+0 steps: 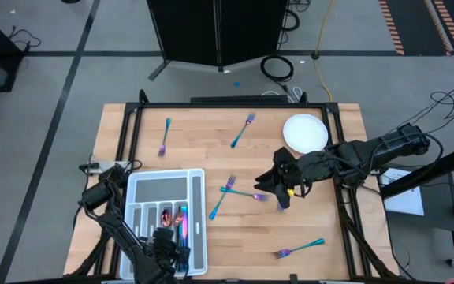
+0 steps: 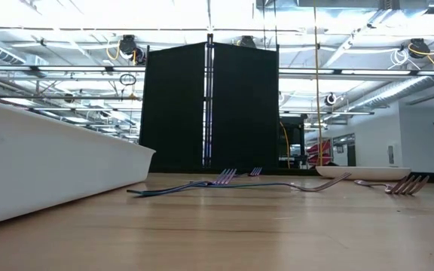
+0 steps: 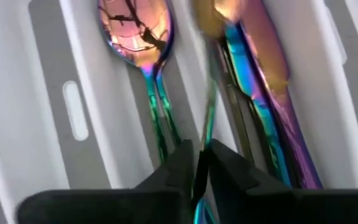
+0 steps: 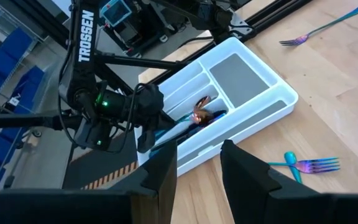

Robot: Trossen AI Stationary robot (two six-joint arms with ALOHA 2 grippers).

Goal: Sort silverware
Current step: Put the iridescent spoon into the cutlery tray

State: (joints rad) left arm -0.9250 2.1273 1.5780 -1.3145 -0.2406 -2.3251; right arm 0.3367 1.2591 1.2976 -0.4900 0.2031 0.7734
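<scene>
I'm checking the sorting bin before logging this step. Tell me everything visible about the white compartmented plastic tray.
The white compartmented plastic tray lies flat near the wooden table's front left corner. It has several long narrow slots and a wider section. Iridescent rainbow-metal spoons and knives lie in its slots. The left gripper hangs over it.

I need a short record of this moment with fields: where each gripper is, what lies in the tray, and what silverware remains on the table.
left gripper: over the tray, fingers nearly closed around a thin utensil handle
right gripper: above the table's middle, open, empty
in tray: spoon and other iridescent pieces in neighbouring compartments
on table: six forks, two crossing
plate: bare
</scene>
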